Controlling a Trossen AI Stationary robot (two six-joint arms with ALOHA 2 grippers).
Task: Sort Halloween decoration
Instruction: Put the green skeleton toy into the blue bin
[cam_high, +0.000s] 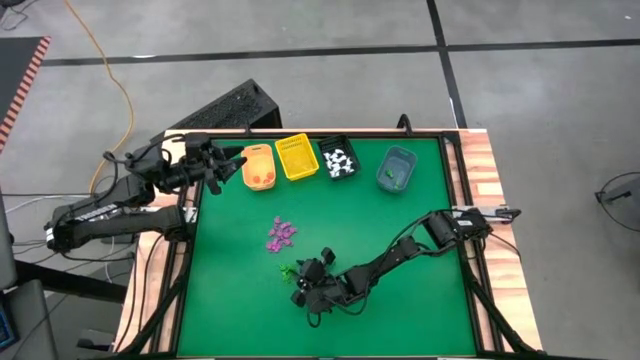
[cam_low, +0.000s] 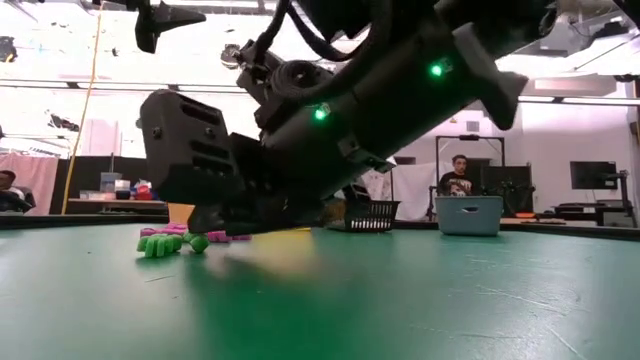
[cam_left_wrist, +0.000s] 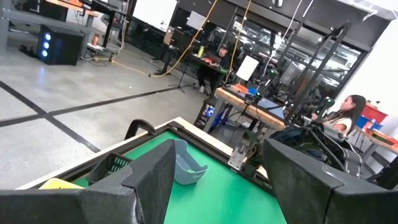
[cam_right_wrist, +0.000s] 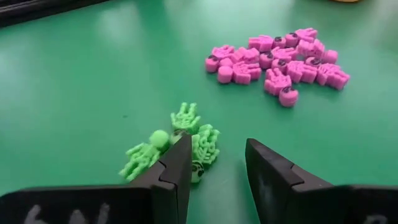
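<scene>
Green trinkets (cam_right_wrist: 180, 140) lie in a small cluster on the green mat, also seen in the high view (cam_high: 287, 270) and the low view (cam_low: 165, 243). A heap of purple trinkets (cam_right_wrist: 280, 62) (cam_high: 282, 233) lies just beyond them. My right gripper (cam_right_wrist: 217, 149) (cam_high: 297, 281) is open and low over the mat at the near side of the green cluster. One green trinket (cam_right_wrist: 200, 158) sits between its fingers. My left gripper (cam_left_wrist: 211, 180) (cam_high: 225, 165) is open and empty, raised by the orange bin (cam_high: 259, 167). My right gripper comes in low and nearly level from the table's near right. One green trinket (cam_right_wrist: 198, 167) lies on the mat against the inner side of one finger (cam_right_wrist: 177, 165). I cannot tell whether that finger touches it.
Four bins stand in a row at the far edge: orange, yellow (cam_high: 297, 157), black (cam_high: 339, 160) with white trinkets, grey-blue (cam_high: 397, 168) with green ones. People sit in the room behind. Bare mat (cam_high: 420, 300) lies near and to the right.
</scene>
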